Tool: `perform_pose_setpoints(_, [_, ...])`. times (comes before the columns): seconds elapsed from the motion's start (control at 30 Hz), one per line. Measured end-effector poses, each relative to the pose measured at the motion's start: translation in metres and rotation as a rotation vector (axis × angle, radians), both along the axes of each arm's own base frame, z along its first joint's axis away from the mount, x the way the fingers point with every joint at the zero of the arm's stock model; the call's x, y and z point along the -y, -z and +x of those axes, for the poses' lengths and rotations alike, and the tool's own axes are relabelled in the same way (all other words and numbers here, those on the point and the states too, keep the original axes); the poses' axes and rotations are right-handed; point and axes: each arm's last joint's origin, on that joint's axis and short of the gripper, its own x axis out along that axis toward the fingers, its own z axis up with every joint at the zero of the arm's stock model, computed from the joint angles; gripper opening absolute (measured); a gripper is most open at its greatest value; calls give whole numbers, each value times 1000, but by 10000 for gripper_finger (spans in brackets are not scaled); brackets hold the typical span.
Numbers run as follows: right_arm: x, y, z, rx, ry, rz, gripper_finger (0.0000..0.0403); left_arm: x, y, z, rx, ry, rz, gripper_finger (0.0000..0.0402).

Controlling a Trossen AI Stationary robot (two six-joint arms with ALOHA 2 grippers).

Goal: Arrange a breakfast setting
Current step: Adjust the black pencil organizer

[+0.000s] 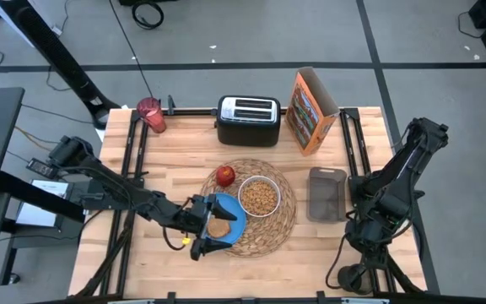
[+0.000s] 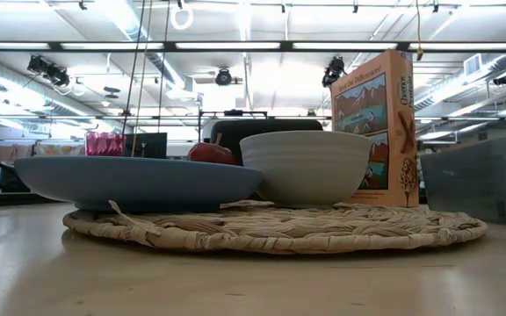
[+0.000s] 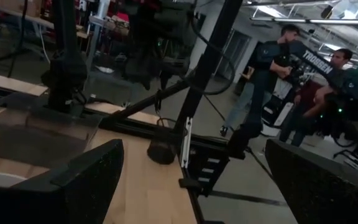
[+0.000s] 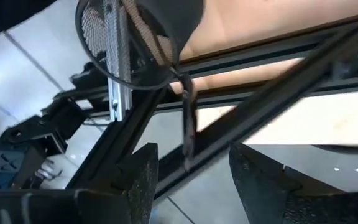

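The round woven placemat [image 1: 270,230] lies mid-table. On it rest a small blue plate [image 1: 231,208] with a toast slice [image 1: 218,227], a white bowl [image 1: 259,198] of cereal and a red apple [image 1: 225,175]. A pink cup [image 1: 151,114] stands at the far left. My left gripper [image 1: 212,226] hovers open and level over the plate's left part, one finger on each side of the toast, touching nothing; the low view shows the plate [image 2: 139,180] with no finger on it. My right gripper [image 4: 194,174] is open with nothing between its fingers, tucked at the table's right edge.
A black toaster [image 1: 248,120] and an orange cereal box [image 1: 310,110] stand along the far edge. A grey translucent container [image 1: 327,192] sits right of the placemat. Black frame rails [image 1: 354,143] run along both sides. People stand beyond the table's right side [image 3: 272,68].
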Motion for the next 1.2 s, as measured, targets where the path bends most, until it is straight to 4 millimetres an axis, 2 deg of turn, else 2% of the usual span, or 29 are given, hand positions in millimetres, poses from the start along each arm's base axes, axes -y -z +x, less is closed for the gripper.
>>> perform_pose_setpoints(0.3, [-7,26,-4,-33,7,40,186,0,0,0,9,-2,31,396])
perform_pose_setpoints(0.67, [-9,28,-3,-43,20,66,59,-3,0,2,9,-16,46,396])
perform_pose_setpoints(0.83, [-9,28,-3,-59,19,72,18,-5,0,3,10,-21,51,396])
perform_pose_setpoints(1.2, [-9,23,-4,-95,49,70,19,-5,0,3,10,-21,52,396])
